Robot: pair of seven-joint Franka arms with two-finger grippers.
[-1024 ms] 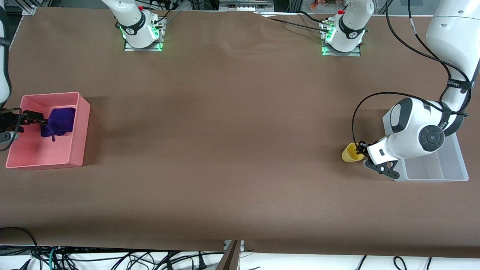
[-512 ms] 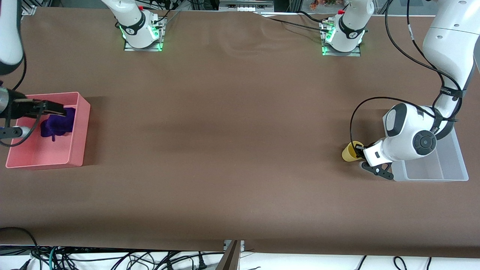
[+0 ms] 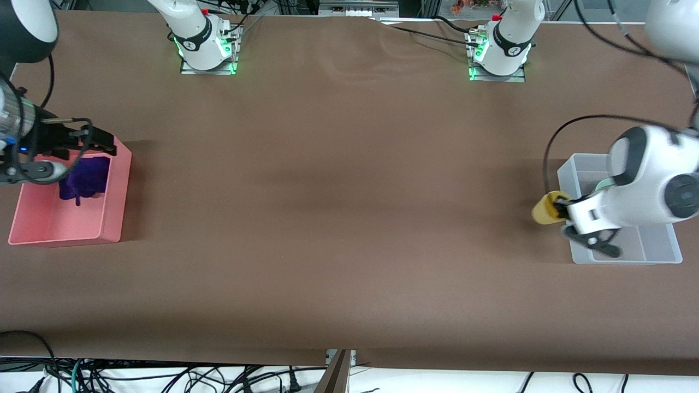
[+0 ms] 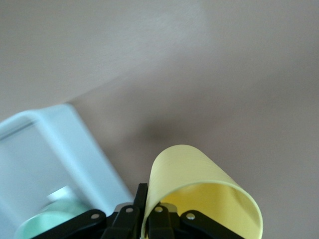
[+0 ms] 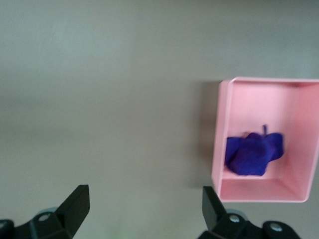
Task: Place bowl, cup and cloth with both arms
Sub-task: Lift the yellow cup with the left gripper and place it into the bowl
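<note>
The small bright yellow tapered plastic cup point(image 3: 547, 208) is off the table, pinched by its rim in the left gripper point(image 3: 562, 210); one finger sits inside the wall and one outside, as the left wrist view shows, where the cup point(image 4: 199, 191) lies on its side with its open mouth turned toward the camera. It hangs over the brown table point(image 3: 338, 191) just beside the wall of the clear rectangular plastic bin point(image 3: 579, 166) at the left arm's end of the table.

Inside that bin the small round pale mint-green bowl point(image 3: 602, 184) shows only as a sliver past the left arm's white wrist; in the left wrist view the bowl point(image 4: 50, 219) sits on the bin's floor, next to the bin's pale wall point(image 4: 84, 144).

The soft deep purple fabric cloth point(image 3: 84, 177) lies bunched in the pink rectangular plastic box point(image 3: 117, 196) at the right arm's end of the table — in the part of the box farther from the front camera, against the wall that faces the middle of the table. A loose thread sticks out from it.

The right gripper point(image 3: 93, 143) is up in the air over the farther rim of the pink box, above the cloth and apart from it. Its fingers point(image 5: 75, 206) are spread wide and hold nothing — in the right wrist view the cloth point(image 5: 254, 153) and the box point(image 5: 222, 144) lie well below them.
</note>
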